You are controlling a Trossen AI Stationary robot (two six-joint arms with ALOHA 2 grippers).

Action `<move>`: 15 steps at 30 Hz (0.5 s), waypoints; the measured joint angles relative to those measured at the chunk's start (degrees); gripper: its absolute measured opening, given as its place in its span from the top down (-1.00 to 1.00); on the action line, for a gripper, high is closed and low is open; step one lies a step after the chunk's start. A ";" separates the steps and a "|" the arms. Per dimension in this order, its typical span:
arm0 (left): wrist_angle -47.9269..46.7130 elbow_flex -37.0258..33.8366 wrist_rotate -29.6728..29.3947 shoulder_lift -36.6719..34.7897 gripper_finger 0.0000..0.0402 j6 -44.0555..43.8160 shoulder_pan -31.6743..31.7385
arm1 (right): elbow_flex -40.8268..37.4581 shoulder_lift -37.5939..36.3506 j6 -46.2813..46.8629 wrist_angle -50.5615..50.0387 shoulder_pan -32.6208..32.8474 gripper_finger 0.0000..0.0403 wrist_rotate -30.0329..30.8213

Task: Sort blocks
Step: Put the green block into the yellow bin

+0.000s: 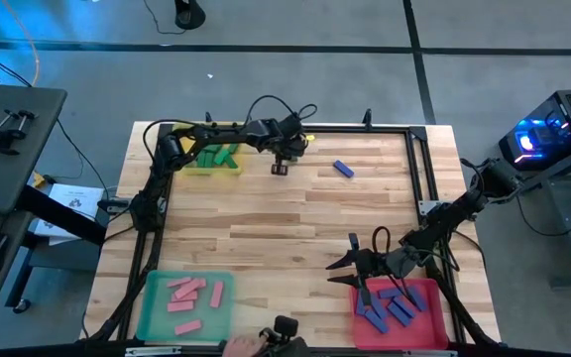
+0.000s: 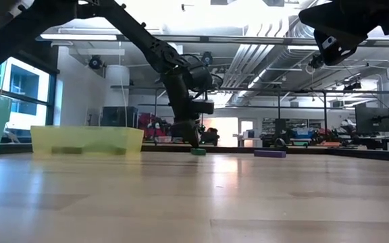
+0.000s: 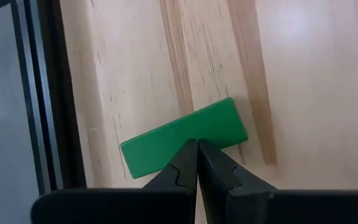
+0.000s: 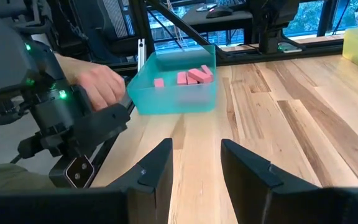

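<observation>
- The left gripper (image 1: pixel 281 167) is at the far side of the table (image 1: pixel 295 238), just right of the yellow tray (image 1: pixel 234 169), pointing down with its fingers (image 3: pixel 185 163) pressed together, their tips over the edge of a green block (image 3: pixel 185 134) lying flat on the wood.
- In the low view that green block (image 2: pixel 198 152) sits on the table directly under the left gripper (image 2: pixel 193 140); whether the tips touch it I cannot tell.
- The yellow tray holds several green blocks (image 1: pixel 216 155), and a black frame rail (image 1: pixel 365 128) runs along the table's far edge just beyond the gripper.
- A lone purple-blue block (image 1: pixel 343 169) lies on bare wood to the right of the left gripper, apart from it, with nothing between them.
- The right gripper (image 1: pixel 350 273) hangs above the near right part of the table, just left of the pink-red tray (image 1: pixel 429 322), its fingers (image 4: pixel 154 171) standing apart with nothing between them.
- The pink-red tray holds a heap of purple-blue blocks (image 1: pixel 390 307); the right arm's wrist partly covers its far edge.
- The green tray (image 1: pixel 152 307) at the near left corner holds several pink blocks (image 1: pixel 191 296).
- A person's hand (image 1: pixel 241 346) rests at the near edge of the table, between the green and pink-red trays, beside a dark mounted device (image 1: pixel 285 332).
</observation>
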 joint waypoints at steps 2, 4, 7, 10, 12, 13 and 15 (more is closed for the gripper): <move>0.02 0.00 0.16 0.00 1.00 1.38 0.10 | 0.00 0.00 0.00 0.00 0.00 0.41 0.00; 0.03 0.00 0.44 0.00 1.00 1.38 0.28 | 0.00 0.00 0.00 0.00 -0.04 0.41 0.57; -0.76 0.00 0.49 -0.01 1.00 0.71 0.46 | 0.00 0.00 0.00 0.00 -0.04 0.41 1.03; -2.01 0.00 0.55 -0.09 1.00 0.07 0.69 | 0.00 0.00 0.39 0.01 -0.04 0.41 1.16; -3.52 0.04 -0.27 -0.19 1.00 -0.22 0.74 | 0.00 0.00 0.66 -0.02 -0.02 0.41 1.16; -4.59 0.04 -1.20 -0.20 1.00 -0.18 0.74 | 0.00 0.00 0.65 -0.02 0.00 0.41 1.12; -7.93 0.00 -2.71 -0.15 1.00 0.40 0.74 | 0.00 0.00 0.64 -0.19 0.00 0.41 1.11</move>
